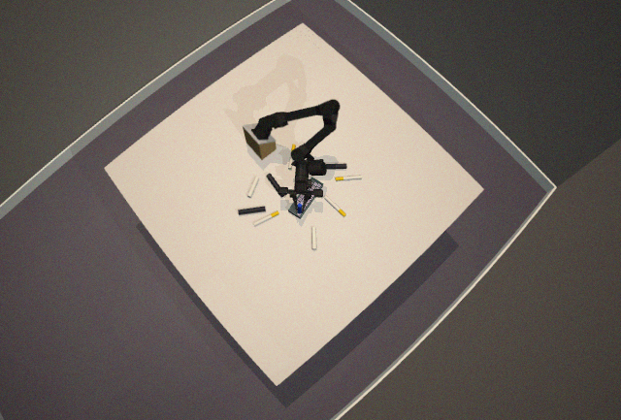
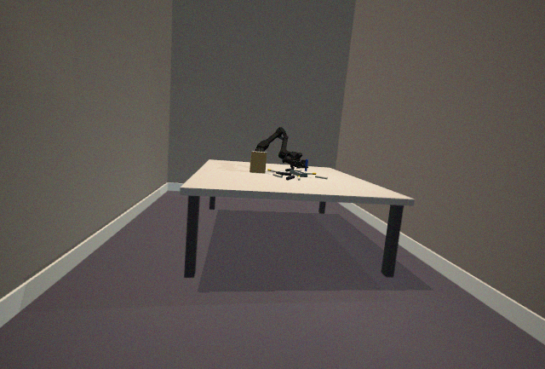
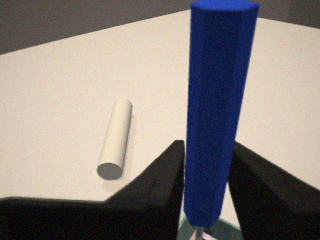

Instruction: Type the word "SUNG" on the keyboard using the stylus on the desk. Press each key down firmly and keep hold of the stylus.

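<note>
The blue stylus (image 3: 216, 100) (image 1: 300, 208) (image 2: 306, 164) stands nearly upright, with its thin grey tip pointing down. My gripper (image 3: 204, 149) is shut on the stylus's blue body, and its two black fingers press on it from both sides. The dark keyboard (image 1: 296, 213) (image 3: 231, 229) lies under the gripper and stylus. Only its edge and a bit of the keys show at the bottom of the wrist view. The arm covers much of the keyboard in the top view. Which key lies under the tip, and whether the tip touches it, I cannot tell.
A white cylinder (image 3: 117, 140) (image 1: 313, 238) lies beyond the keyboard. Several white sticks with yellow ends, another white cylinder (image 1: 253, 186) and a black bar (image 1: 251, 210) lie around the keyboard. The arm stands on a brown block (image 1: 261, 147) (image 2: 258, 162).
</note>
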`<action>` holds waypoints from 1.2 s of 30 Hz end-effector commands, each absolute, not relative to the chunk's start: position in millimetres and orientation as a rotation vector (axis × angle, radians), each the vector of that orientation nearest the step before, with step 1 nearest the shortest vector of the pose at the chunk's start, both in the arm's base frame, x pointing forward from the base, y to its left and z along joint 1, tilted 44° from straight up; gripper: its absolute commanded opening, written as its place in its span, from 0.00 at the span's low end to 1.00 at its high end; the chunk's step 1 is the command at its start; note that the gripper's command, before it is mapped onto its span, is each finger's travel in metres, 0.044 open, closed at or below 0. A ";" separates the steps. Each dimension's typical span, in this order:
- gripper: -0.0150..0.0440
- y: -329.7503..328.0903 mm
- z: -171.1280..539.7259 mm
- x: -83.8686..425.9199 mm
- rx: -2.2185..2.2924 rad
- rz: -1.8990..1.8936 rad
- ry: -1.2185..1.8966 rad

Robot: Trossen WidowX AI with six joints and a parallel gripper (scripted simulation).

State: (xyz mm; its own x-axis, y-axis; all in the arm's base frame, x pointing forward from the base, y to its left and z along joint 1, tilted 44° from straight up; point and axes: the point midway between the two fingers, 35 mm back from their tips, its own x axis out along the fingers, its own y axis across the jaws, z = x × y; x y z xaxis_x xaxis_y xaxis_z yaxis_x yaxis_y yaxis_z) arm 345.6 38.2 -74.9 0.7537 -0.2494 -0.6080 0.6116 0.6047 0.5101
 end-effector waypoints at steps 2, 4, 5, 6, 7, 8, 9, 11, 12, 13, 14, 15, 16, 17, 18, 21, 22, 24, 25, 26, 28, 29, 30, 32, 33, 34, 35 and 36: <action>0.39 39.2 -78.4 344.3 0.771 -0.531 0.517; 0.39 39.8 -79.0 344.3 0.771 -0.531 0.517; 0.39 40.1 -79.3 344.2 0.771 -0.531 0.517; 0.39 40.4 -79.6 344.2 0.771 -0.531 0.517; 0.39 40.6 -79.9 344.2 0.771 -0.531 0.517; 0.39 40.9 -80.1 344.1 0.771 -0.531 0.517; 0.39 41.0 -80.3 344.1 0.771 -0.531 0.517; 0.39 41.0 -80.3 344.1 0.771 -0.531 0.517; 0.39 40.6 -79.8 344.2 0.771 -0.531 0.517; 0.39 40.2 -79.5 344.2 0.771 -0.531 0.517; 0.39 40.1 -79.3 344.2 0.771 -0.531 0.517; 0.39 40.1 -79.3 344.2 0.771 -0.531 0.517; 0.39 40.1 -79.3 344.2 0.771 -0.531 0.517; 0.39 40.1 -79.3 344.2 0.771 -0.531 0.517; 0.39 40.1 -79.3 344.2 0.771 -0.531 0.517; 0.39 38.7 -77.8 344.6 0.771 -0.531 0.517; 0.39 37.4 -76.4 344.9 0.771 -0.532 0.517; 0.39 33.6 -72.3 345.7 0.771 -0.532 0.517; 0.39 31.0 -69.5 346.1 0.771 -0.532 0.517; 0.39 28.1 -66.5 346.6 0.771 -0.532 0.517; 0.39 22.1 -60.3 347.3 0.771 -0.532 0.516; 0.39 19.1 -57.2 347.5 0.770 -0.531 0.516; 0.39 16.6 -54.6 347.6 0.770 -0.531 0.516; 0.39 14.6 -52.6 347.7 0.770 -0.531 0.515; 0.39 14.6 -52.6 347.7 0.770 -0.531 0.515; 0.39 14.6 -52.6 347.7 0.770 -0.531 0.515; 0.39 14.6 -52.6 347.7 0.770 -0.531 0.515; 0.40 15.6 -55.1 348.5 0.775 -0.539 0.507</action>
